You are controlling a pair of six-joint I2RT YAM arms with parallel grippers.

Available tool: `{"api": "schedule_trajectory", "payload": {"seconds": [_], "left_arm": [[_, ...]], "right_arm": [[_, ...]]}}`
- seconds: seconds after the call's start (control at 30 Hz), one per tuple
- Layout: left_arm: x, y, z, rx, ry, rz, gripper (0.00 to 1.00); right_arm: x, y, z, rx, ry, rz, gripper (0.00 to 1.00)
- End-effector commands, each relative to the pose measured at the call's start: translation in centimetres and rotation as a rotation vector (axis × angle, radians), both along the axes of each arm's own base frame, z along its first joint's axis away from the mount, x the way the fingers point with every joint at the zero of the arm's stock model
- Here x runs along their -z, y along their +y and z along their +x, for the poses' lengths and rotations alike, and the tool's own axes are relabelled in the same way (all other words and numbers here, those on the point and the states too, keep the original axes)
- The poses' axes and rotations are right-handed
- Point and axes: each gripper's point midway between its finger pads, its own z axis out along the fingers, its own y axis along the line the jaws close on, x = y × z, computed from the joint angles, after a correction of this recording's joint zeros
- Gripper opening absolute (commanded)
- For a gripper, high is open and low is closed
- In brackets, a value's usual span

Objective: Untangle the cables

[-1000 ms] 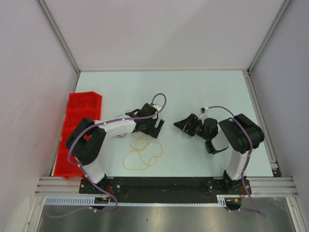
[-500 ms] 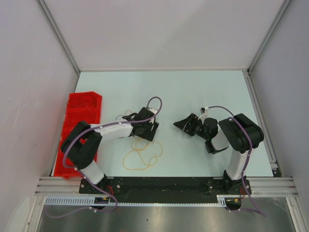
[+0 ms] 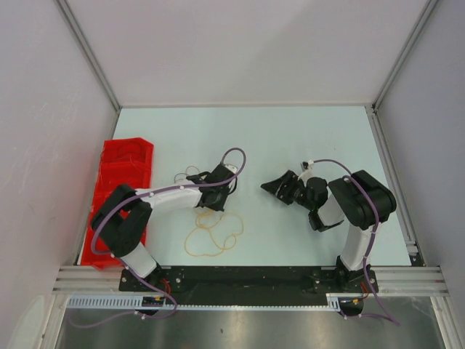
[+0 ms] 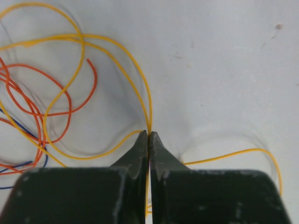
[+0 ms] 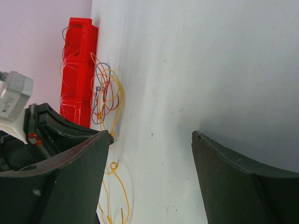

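3 colours of cables (image 5: 106,91) are showing on the table (image 3: 305,138): yellow, orange-red and blue. Whether a black one is lying among them is too fine to tell.

The left end effector (image 4: 148,137) is pinching at least 2 strands of yellow cable (image 4: 133,70) side by side, with its jaws pressed together on them right at the tips. From the pinch those strands are running straight ahead, away from the wrist, then arcing over to the left into the knot. Another stretch of yellow is trailing out to the right of the jaws. The orange-red cable (image 4: 70,100) and the blue cable (image 4: 42,161) are lying to the left of the pinch, crossing each other and the yellow loops; none of them is sitting in the jaws.

From above, the knot is lying between the left end effector and the 1 red bin (image 3: 123,163), while a looser bunch of yellow loops is lying on the side nearer the arm bases. Any pull that frees the yellow strands is probably going to have to run rightward, away from the bin.

The right end effector (image 5: 151,135) is hovering with its jaws spread wide and holding nothing, well apart from the cables, so of the 2 arms the left one is much the nearer.
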Motion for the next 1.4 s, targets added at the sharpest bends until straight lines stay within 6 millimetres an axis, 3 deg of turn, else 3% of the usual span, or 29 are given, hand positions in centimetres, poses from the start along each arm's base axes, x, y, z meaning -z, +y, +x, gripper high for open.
{"api": "schedule_trajectory", "payload": {"seconds": [0.0,0.2,0.33,0.37,0.43,0.47,0.53,0.6,0.63,0.97,1.07,1.27,1.37], "left_arm": [[-3.4,-1.9,1.5,0.011,-0.069,-0.011,0.00],[-10.6,-2.6,2.4,0.008,-0.172,-0.095,0.00],[-17.2,-2.9,2.5,0.016,-0.261,-0.186,0.00],[-18.3,-2.4,2.3,0.020,-0.270,-0.187,0.00],[-22.4,-1.5,2.3,0.001,-0.348,-0.234,0.00],[-23.3,-0.6,2.0,-0.007,-0.359,-0.221,0.00],[-27.1,1.7,2.2,-0.059,-0.442,-0.246,0.00],[-28.5,4.3,2.3,-0.113,-0.469,-0.227,0.00],[-30.2,5.4,2.0,-0.133,-0.508,-0.245,0.00],[-35.2,16.0,-0.1,-0.455,-0.706,-0.209,0.00],[-35.2,18.7,-1.1,-0.610,-0.741,-0.190,0.00],[-32.0,22.0,-3.1,-0.882,-0.765,-0.210,0.00],[-30.3,22.8,-3.6,-0.937,-0.792,-0.236,0.00]], "right_arm": [[7.6,-2.0,-3.6,0.012,0.268,-0.151,0.76],[7.6,-2.1,-3.6,0.013,0.270,-0.151,0.76],[7.7,-2.2,-3.6,0.015,0.274,-0.151,0.77],[7.7,-2.2,-3.6,0.015,0.274,-0.151,0.76],[7.7,-2.2,-3.7,0.016,0.276,-0.150,0.76],[7.7,-2.1,-3.6,0.015,0.276,-0.148,0.76],[7.7,-2.2,-3.6,0.016,0.277,-0.149,0.76],[7.8,-2.1,-3.7,0.015,0.279,-0.150,0.76],[7.8,-2.1,-3.7,0.014,0.280,-0.148,0.76],[7.8,-2.1,-3.8,0.012,0.281,-0.146,0.76],[7.9,-2.1,-3.8,0.013,0.287,-0.149,0.75],[7.8,-2.1,-3.9,0.009,0.286,-0.151,0.75],[7.7,-2.1,-3.9,0.007,0.285,-0.155,0.75]]}}
